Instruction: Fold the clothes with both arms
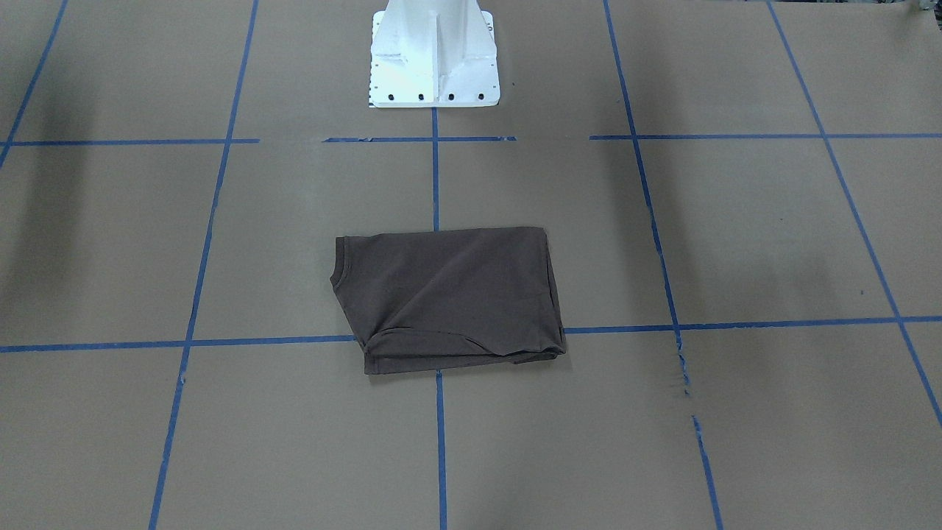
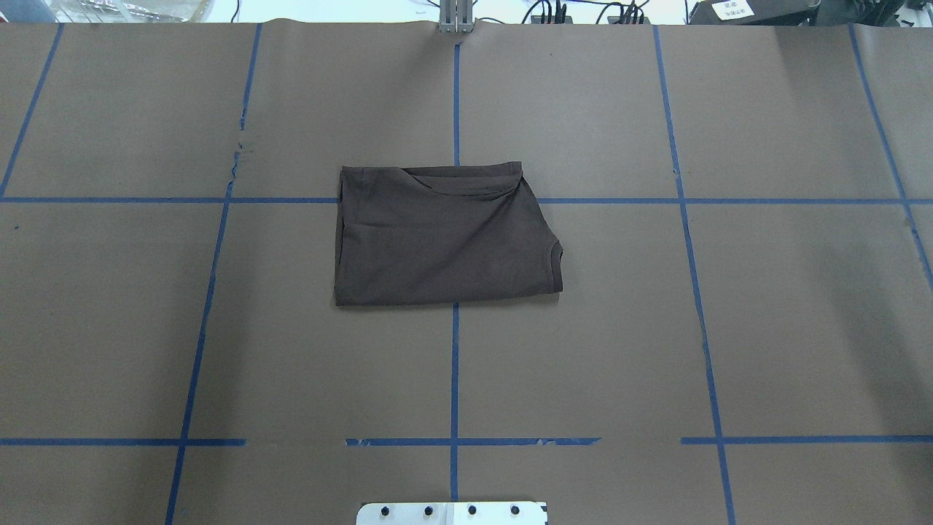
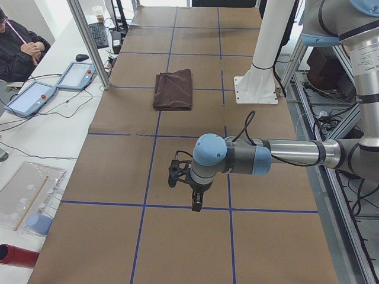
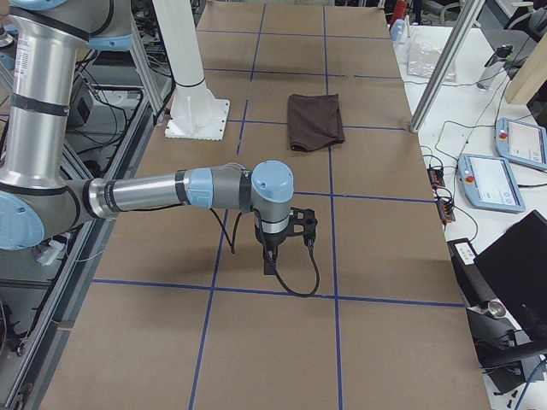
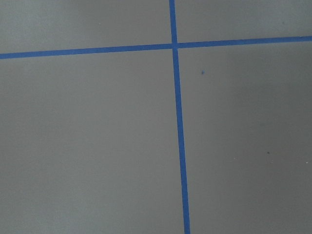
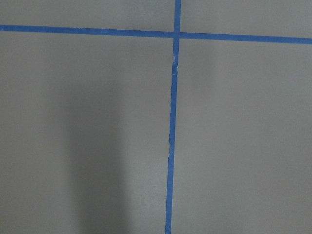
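Observation:
The dark brown T-shirt (image 1: 449, 294) lies folded into a compact rectangle at the middle of the table, with its collar edge on the robot's right (image 2: 437, 240). It also shows in the side views (image 3: 173, 89) (image 4: 314, 120). My left gripper (image 3: 198, 202) hangs fingers-down over bare paper, far to the shirt's left. My right gripper (image 4: 269, 263) hangs likewise, far to the shirt's right. Both show only in the side views, so I cannot tell if they are open or shut. Neither holds the shirt. The wrist views show only paper and tape.
Brown paper with a blue tape grid (image 2: 455, 364) covers the table. The white base pedestal (image 1: 434, 59) stands at the robot's side. Teach pendants (image 3: 29, 97) (image 4: 491, 184), a metal post (image 3: 89, 41) and a seated operator (image 3: 18, 41) are beyond the far edge.

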